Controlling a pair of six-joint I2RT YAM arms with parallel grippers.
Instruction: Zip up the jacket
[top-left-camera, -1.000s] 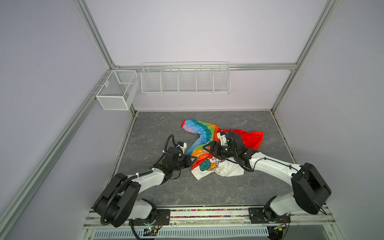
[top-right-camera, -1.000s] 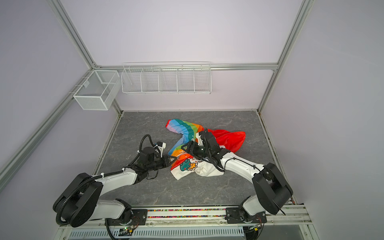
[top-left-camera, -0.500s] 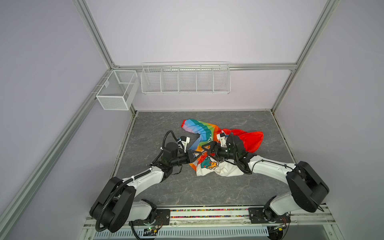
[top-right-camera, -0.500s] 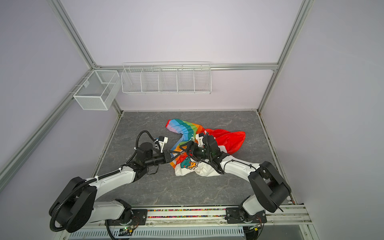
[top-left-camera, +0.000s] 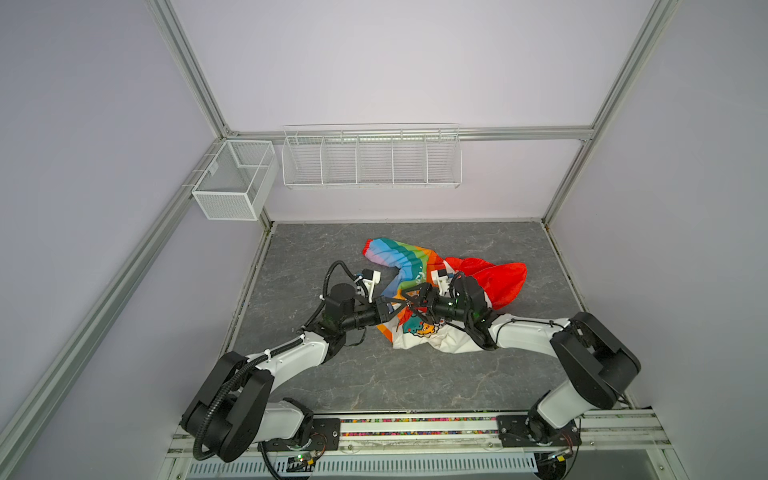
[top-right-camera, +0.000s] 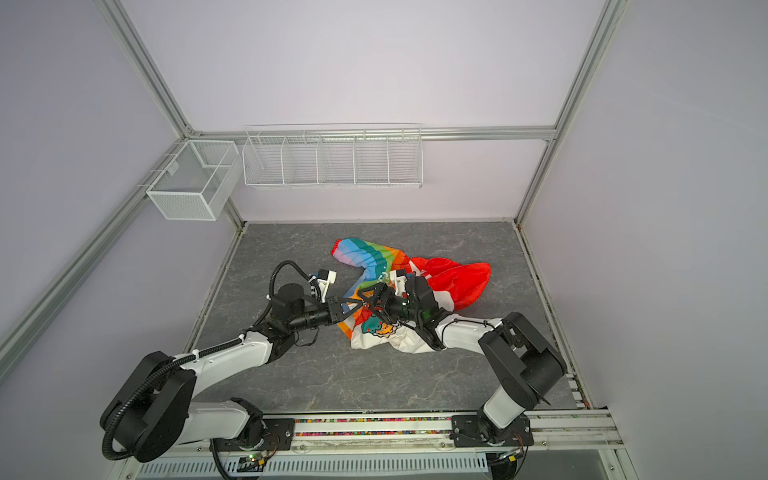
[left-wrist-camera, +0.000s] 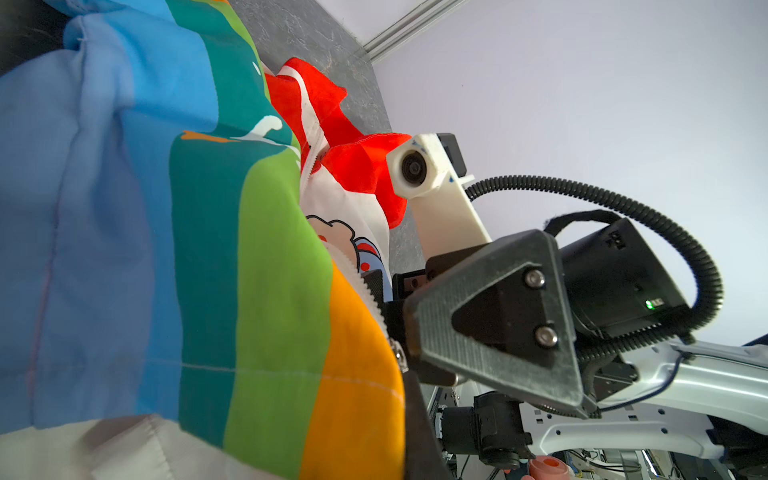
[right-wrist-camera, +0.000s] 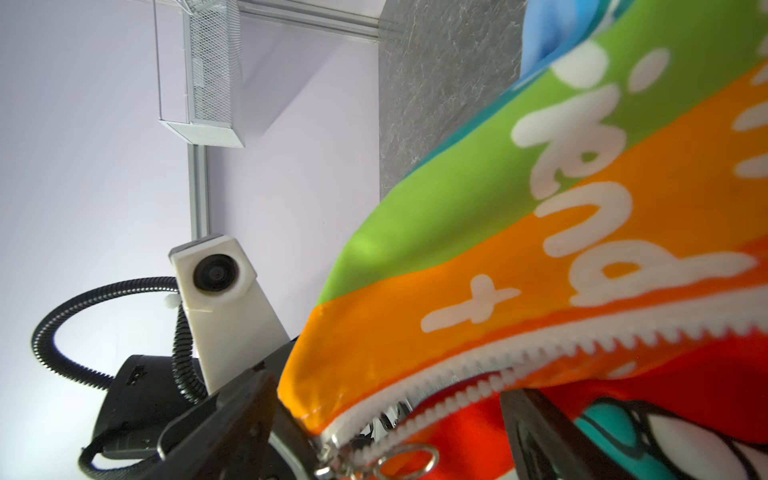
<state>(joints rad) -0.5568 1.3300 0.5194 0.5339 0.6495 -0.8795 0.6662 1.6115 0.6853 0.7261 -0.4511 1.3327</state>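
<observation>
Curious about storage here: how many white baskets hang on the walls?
2. A mesh basket on the left wall near the corner; a long divided wire basket on the back wall.

Bare table (top-left-camera: 374, 374) in front of the jacket (top-left-camera: 415, 266), plus strips at its left and behind it: free passage. Centre blocked: left gripper (top-left-camera: 400, 309) and right gripper (top-left-camera: 411, 307) meet tip to tip at the hem. Hung high at back and left: wire rack (top-left-camera: 371, 160), mesh basket (top-left-camera: 232, 183), well above the table
</observation>
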